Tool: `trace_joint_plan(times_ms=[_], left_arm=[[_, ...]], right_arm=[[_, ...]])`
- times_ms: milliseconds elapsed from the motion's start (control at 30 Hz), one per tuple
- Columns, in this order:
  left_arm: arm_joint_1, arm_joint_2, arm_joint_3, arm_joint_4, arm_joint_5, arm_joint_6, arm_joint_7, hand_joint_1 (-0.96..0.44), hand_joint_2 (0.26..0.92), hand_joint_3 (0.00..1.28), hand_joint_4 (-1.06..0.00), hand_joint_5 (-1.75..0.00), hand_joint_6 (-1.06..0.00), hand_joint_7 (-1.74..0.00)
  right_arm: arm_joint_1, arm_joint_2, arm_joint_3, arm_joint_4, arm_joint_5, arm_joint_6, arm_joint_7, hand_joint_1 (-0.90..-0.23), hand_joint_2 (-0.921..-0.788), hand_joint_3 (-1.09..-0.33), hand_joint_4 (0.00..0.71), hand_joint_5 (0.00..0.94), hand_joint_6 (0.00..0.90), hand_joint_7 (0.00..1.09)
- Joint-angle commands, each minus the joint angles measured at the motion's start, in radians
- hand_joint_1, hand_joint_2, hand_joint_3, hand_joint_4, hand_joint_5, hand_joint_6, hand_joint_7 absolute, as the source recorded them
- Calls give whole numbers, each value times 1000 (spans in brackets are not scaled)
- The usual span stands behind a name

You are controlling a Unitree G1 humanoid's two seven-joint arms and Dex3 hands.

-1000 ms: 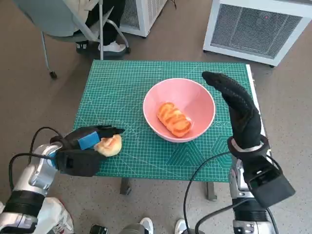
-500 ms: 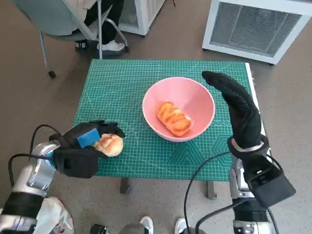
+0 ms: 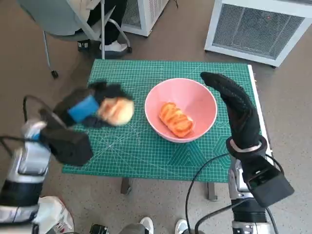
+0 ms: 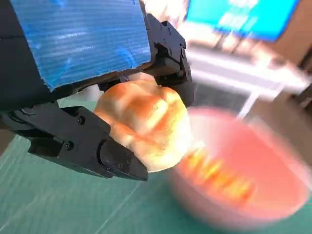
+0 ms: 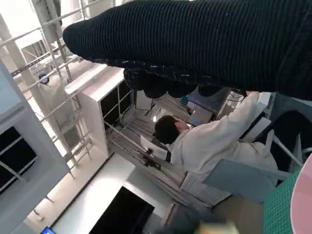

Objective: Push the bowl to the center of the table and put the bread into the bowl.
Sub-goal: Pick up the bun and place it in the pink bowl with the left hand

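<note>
Nearest the camera in the head view, the two pale forearms rise from the 6 o'clock edge. At about 8 o'clock the left hand (image 3: 90,108), its back taped blue, is raised over the green cutting mat (image 3: 136,156) and blurred. Its black fingers (image 4: 92,144) clamp a round, golden bread roll (image 3: 117,111); the left wrist view shows the roll (image 4: 144,124) gripped between fingers on either side of it. The roll sits just beside the bowl's rim at the bowl's 9 o'clock side, outside the bowl.

Near the middle of the mat stands the pink bowl (image 3: 181,109), upright, with an orange glazed pastry (image 3: 174,119) lying in its bottom. In the left wrist view the bowl (image 4: 243,195) is a pink blur beyond the roll.

At 3 o'clock the right hand (image 3: 239,109), in its black knitted glove, stretches toward 12 o'clock with its fingers straight and together; it holds nothing. Its tip lies close to the bowl's rim at 2 o'clock; it is well above the rim and does not touch it.

Farther off, at 11 o'clock, stands a chair (image 3: 58,22) with a person's shoe (image 3: 113,47) beneath it, and at 1 o'clock a white grilled unit (image 3: 256,29) sits on the floor. The right wrist view shows a seated person (image 5: 209,141) in a pale top.
</note>
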Motion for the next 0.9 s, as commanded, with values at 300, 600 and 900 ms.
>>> trace_joint_plan(times_ms=[300, 600, 900], left_arm=[[-250, -172, -117, 183, 29, -64, 27, 0, 919, 117, -596, -1148, -616, -1295], [-369, -278, -167, 464, 22, -126, 31, -1, 921, 151, -551, -1219, -576, -1312], [-394, -315, -217, 536, 44, -34, -39, -164, 881, 108, -231, -301, -162, -727]], right_arm=[[3, 1, 3, 20, 5, 4, 12, -559, -921, -909, -1, 646, -1, 742], [9, -3, 0, 23, 1, -8, 11, -552, -921, -911, -1, 648, -1, 743], [12, -4, -5, 18, 7, -11, 10, -551, -921, -911, 0, 648, -1, 743]])
